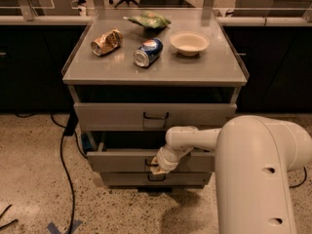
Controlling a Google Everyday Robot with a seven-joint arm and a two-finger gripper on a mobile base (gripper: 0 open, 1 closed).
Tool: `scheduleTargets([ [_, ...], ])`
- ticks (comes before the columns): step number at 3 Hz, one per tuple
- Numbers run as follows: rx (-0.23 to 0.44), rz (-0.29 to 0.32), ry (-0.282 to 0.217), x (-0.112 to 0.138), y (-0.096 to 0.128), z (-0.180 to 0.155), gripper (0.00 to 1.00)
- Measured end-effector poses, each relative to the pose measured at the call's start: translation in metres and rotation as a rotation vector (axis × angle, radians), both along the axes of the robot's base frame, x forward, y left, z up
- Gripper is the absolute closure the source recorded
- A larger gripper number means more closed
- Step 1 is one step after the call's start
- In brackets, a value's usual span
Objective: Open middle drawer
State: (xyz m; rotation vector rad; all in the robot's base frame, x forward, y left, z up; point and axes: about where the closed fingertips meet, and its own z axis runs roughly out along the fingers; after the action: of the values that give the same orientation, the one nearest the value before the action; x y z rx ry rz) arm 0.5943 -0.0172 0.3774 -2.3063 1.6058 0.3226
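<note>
We find the gripper (157,167) at the centre of the middle drawer (122,161) front, partly covering its handle (147,162), while the arm (253,179) hides the drawer's right end and is cut off by the bottom edge.
</note>
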Motion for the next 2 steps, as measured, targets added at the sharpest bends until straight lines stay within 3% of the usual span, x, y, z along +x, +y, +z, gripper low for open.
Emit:
scheduleTargets([
  [2,-0.002,-0.002,0.001,-0.0032,0.0038,0.0016,1.0],
])
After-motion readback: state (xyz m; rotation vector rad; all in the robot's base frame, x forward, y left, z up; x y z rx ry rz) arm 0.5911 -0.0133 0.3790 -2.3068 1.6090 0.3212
